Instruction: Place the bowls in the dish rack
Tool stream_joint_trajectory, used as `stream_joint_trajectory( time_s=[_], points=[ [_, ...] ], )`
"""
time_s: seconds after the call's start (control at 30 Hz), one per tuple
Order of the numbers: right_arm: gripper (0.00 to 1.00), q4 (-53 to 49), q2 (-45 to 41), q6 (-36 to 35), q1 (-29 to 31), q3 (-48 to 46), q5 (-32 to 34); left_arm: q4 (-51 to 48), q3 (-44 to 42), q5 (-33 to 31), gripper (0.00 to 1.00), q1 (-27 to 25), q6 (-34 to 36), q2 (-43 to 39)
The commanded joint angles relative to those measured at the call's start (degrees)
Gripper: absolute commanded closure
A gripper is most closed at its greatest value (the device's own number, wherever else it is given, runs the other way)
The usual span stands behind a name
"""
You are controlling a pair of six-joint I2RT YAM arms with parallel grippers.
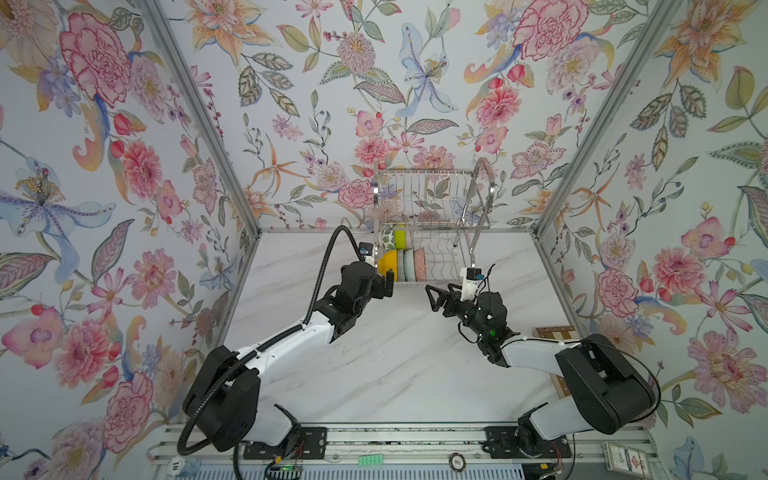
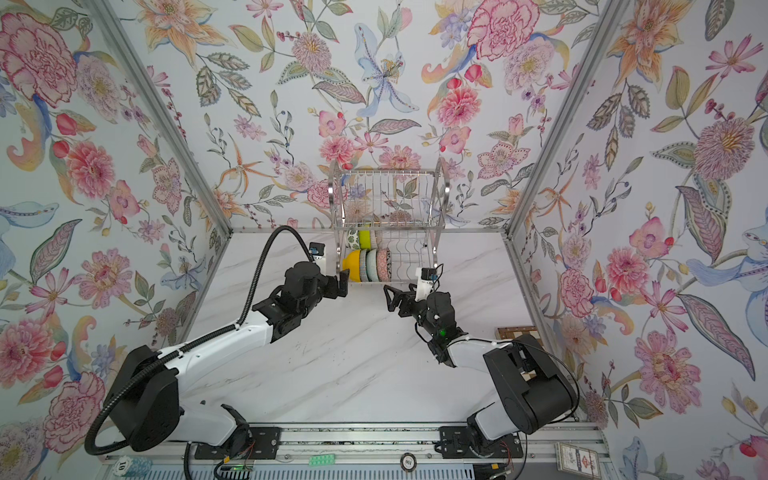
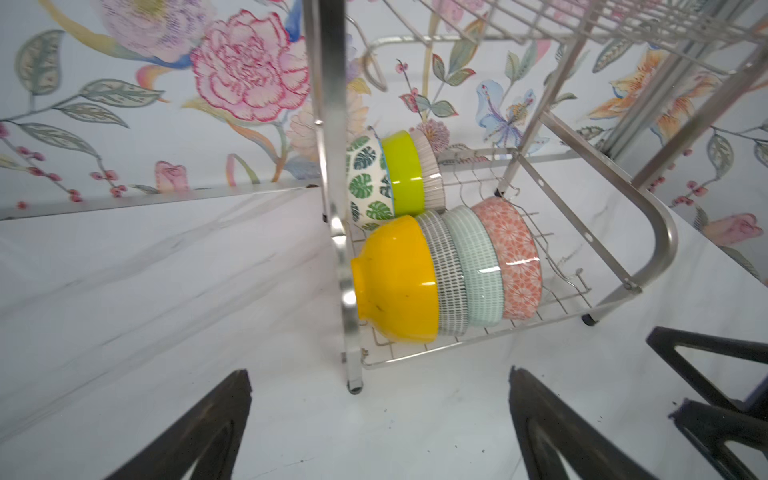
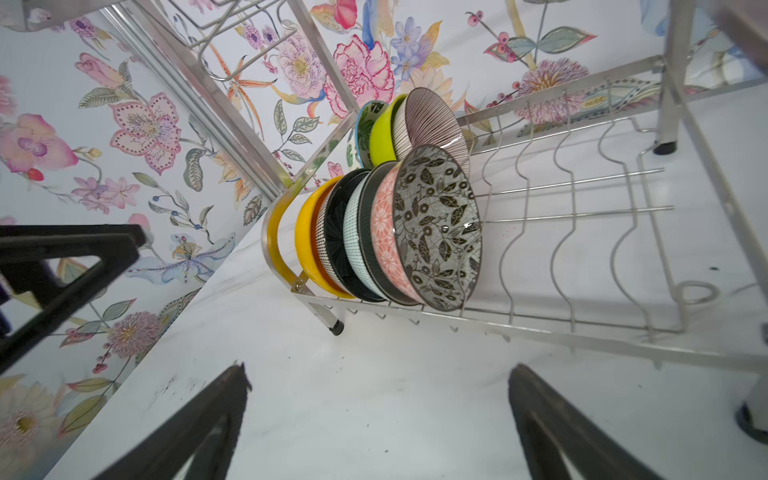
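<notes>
Nearest us, on the front rail: a 10 chip (image 1: pixel 176 462), a 100 chip (image 1: pixel 456 460), and a box (image 1: pixel 625 457) at the right corner with print too small for us to read.

Moving in, we have the marble bench (image 1: pixel 374 374) with both arms reaching over it. The left pincer (image 1: pixel 388 283) is spread wide with nothing in it, hovering near the rack's left front corner and clear of the wire. The right pincer (image 1: pixel 432 297) is spread wide too, nothing between its fingers, hanging over the bench just in front of the rack. A wooden board (image 1: pixel 555 332) peeks out beside the right arm.

At the far edge, against the wall, stands the rack (image 1: pixel 376 195). We count seven bowls on edge in its lower tier, packed at the left end in two rows.

Front row, from the left:
- yellow bowl (image 3: pixel 395 278)
- speckled bowl (image 3: pixel 449 270)
- celadon bowl (image 3: pixel 478 266)
- flower bowl (image 3: pixel 515 257), dark leaves inside

Back row:
- leaf bowl (image 3: pixel 365 183)
- lime bowl (image 3: pixel 403 170)
- striped bowl (image 3: pixel 430 166)

Within each row the bowls nest close against one another.
</notes>
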Motion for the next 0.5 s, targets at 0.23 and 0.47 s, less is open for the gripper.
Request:
stream_joint_trajectory(
  time_s=[0.23,0.47],
  points=[
    [0.01,-27.22,-14.72,3.01,-6.78,1.83,29.91,-0.20,-12.24,-19.81,0.01,13.35,9.20,-14.32],
    [0.01,-36.95,-21.26,-6.88,-12.02,2.16,44.86,14.43,-21.50,-24.39,0.01,22.95,12.48,-10.19]
  ],
)
